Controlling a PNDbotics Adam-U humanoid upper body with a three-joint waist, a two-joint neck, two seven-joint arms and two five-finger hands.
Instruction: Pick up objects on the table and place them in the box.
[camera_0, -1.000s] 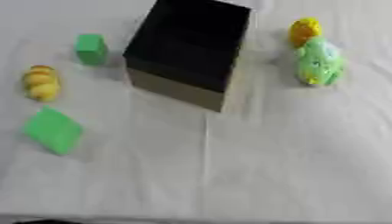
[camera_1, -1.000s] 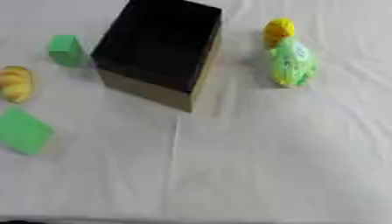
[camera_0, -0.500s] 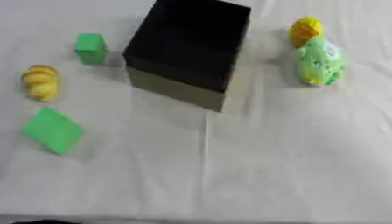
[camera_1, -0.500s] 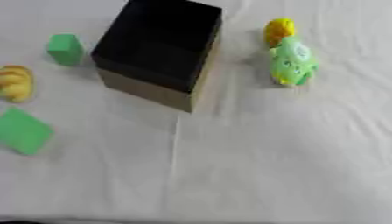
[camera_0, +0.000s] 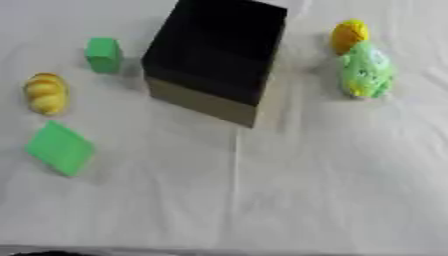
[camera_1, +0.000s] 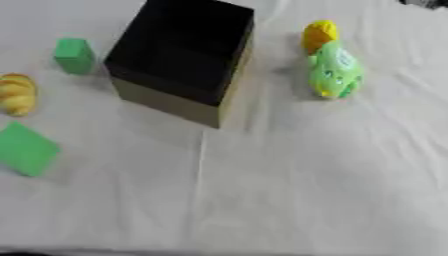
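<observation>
Black open-topped box (camera_0: 214, 57) stands mid-table, nothing visible inside. Outside it: green cube (camera_0: 103, 54), yellow ridged toy (camera_0: 45, 93), flat green block (camera_0: 59, 148) on its left; green soft toy (camera_0: 366, 71) touching yellow ball (camera_0: 348, 34) on its right. Only the edge of a hand shows, at the top right corner; state unknown. Judgement: first pick not yet begun. White creased cloth (camera_0: 262, 200) covers the table.

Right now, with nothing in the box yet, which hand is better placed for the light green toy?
Probably the right: the light green toy lies on the robot's right of the black box, touching a yellow object. Only the edge of a hand is in view, so this rests on side alone.
</observation>
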